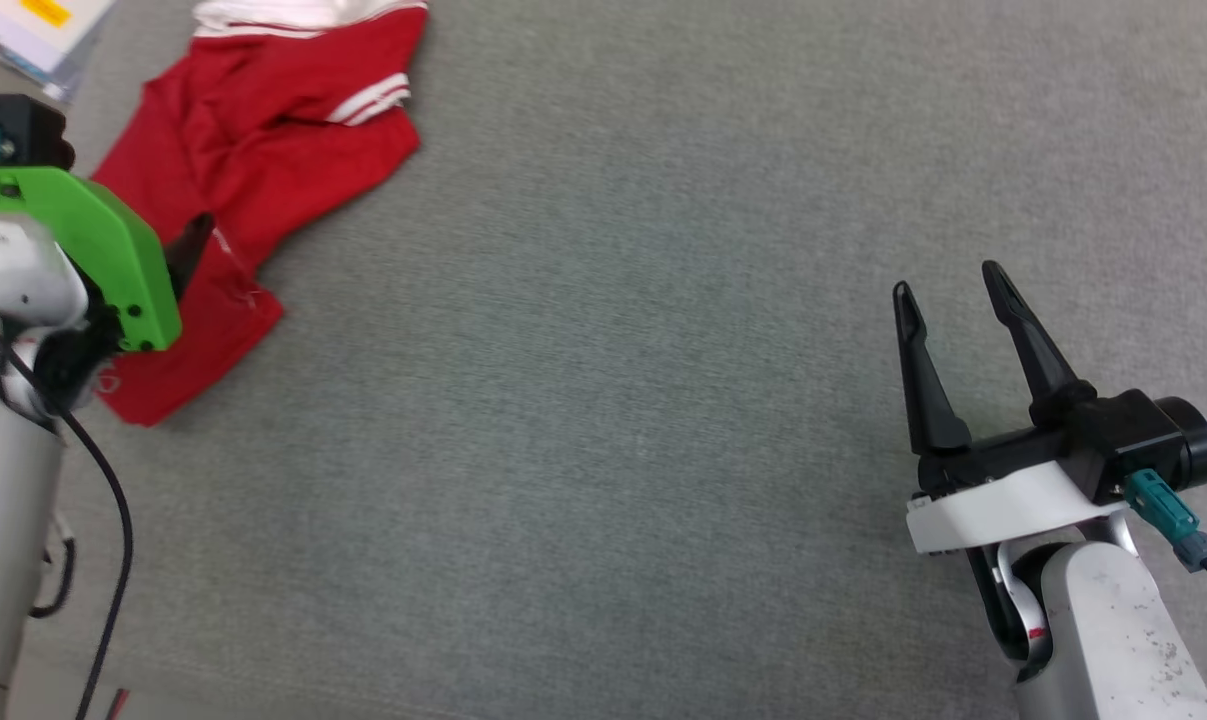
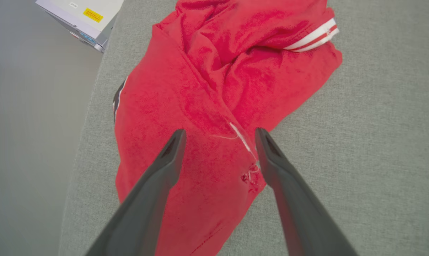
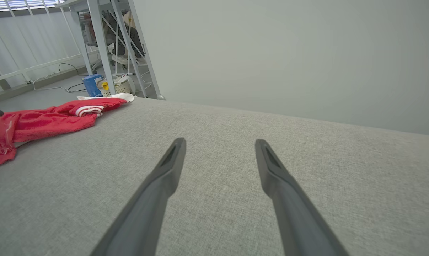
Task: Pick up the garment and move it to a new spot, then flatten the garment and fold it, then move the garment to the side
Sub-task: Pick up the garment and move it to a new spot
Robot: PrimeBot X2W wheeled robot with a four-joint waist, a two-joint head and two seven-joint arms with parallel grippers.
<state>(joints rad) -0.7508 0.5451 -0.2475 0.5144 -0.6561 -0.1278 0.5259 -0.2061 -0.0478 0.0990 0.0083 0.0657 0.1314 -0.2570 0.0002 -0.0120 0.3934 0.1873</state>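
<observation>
Our left gripper (image 2: 220,131) is spread wide with nothing between its fingers. It hangs over the near hem of the red jersey shirt (image 2: 200,106), by a loose white thread; the tips do not touch the cloth. Our right gripper (image 1: 946,280) is equally open and empty, over bare grey fabric-covered surface (image 1: 613,400), well apart from the shirt. The shirt lies crumpled near the surface's left edge, one striped sleeve cuff showing, close to a white box with a yellow label (image 2: 82,17). We judge that the task has barely begun: pick-up, moving, flattening, folding and setting aside all remain.
</observation>
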